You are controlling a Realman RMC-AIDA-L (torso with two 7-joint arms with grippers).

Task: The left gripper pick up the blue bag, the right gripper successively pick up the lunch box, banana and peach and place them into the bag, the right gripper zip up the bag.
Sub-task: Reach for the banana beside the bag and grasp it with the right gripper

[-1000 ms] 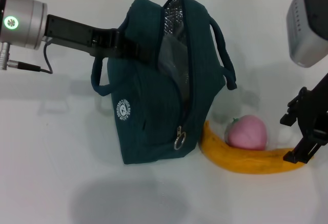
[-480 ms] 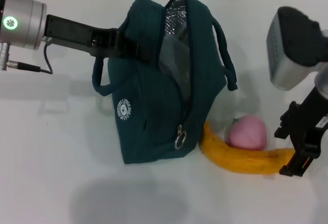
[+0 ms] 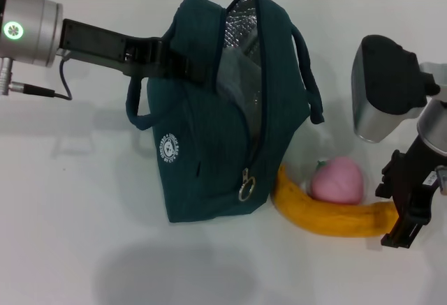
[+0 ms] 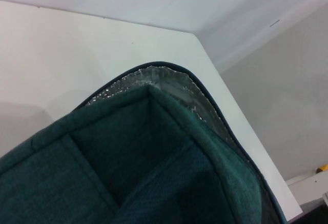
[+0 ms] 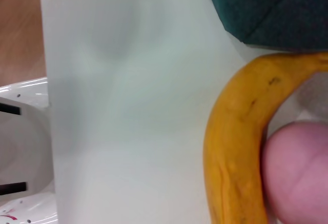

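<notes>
Yellow-orange curved banana (image 3: 328,214) lay beside the round pink peach (image 3: 338,179) as my right gripper (image 3: 406,211), fingers spread, had slid to its tip for pickup, while beyond, my left gripper (image 3: 162,62) pinched the open teal-blue fabric bag (image 3: 209,137).

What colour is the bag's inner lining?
Silver foil lining inside the blue bag; clearest in the head view.

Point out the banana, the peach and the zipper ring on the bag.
banana (image 3: 328,218): head view, middle of its curve.
peach (image 3: 339,180): head view, pink side.
zipper ring (image 3: 245,191): head view, ring's rim on the bag's front edge.
</notes>
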